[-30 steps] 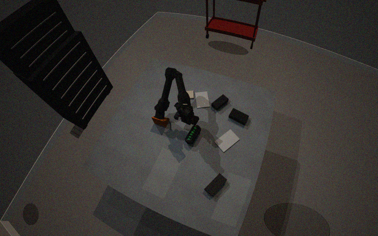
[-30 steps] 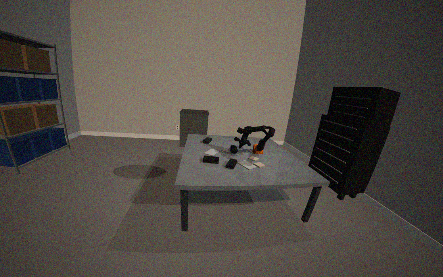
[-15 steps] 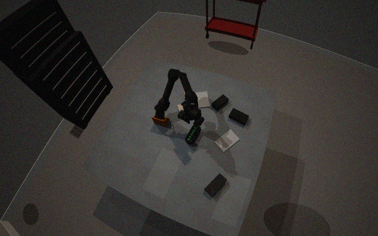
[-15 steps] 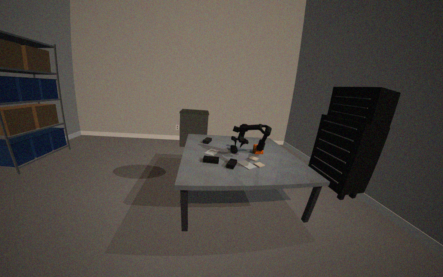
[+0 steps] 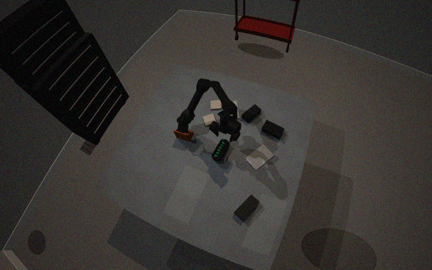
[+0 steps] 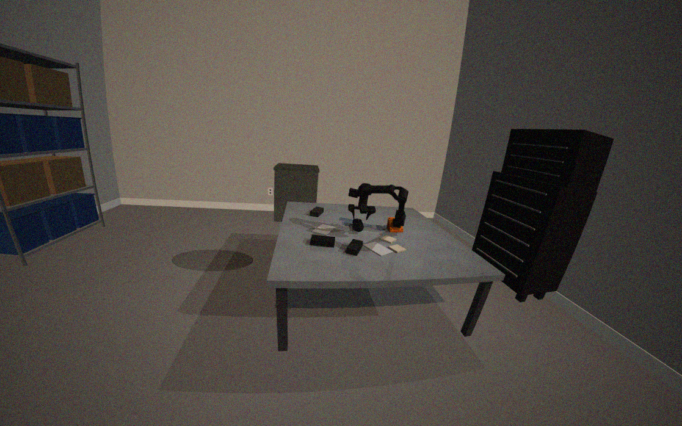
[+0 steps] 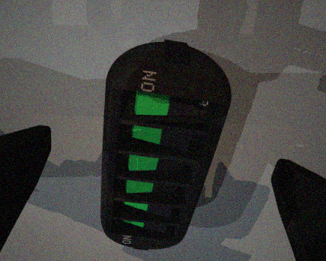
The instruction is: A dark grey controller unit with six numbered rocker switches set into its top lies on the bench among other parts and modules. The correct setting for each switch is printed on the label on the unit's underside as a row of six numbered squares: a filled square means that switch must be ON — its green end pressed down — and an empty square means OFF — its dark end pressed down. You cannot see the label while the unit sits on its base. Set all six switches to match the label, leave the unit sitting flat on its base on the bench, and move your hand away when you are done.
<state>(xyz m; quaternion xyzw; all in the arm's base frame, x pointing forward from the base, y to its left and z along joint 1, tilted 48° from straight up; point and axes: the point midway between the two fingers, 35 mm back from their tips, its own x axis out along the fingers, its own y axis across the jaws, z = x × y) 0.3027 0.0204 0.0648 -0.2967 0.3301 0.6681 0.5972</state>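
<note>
The dark grey controller unit point(image 5: 220, 150) point(image 6: 358, 226) point(image 7: 183, 139) sits on the bench point(image 5: 143, 161) point(image 6: 428, 264), its switch side facing up. In the wrist view its six green switch ends form a column on the left. The upper four show broad green faces; the lowest two show only thin wedges. "ON" is printed at both ends of the column. The underside label is hidden. My gripper point(image 5: 224, 137) point(image 6: 360, 218) point(image 7: 166, 154) is open and empty above the unit, with one finger on each side of it in the wrist view, not touching it.
Black box-shaped modules lie around: one point(image 5: 251, 113) point(image 6: 354, 246), another point(image 5: 272, 129) point(image 6: 322, 240) and a third point(image 5: 246, 207) point(image 6: 316, 211). A pale flat sheet point(image 5: 259, 157) point(image 6: 325, 229) lies near the unit. Two cream pads point(image 6: 397, 248) point(image 6: 389, 239) and another sheet point(image 6: 380, 249) lie nearer the arm's base.
</note>
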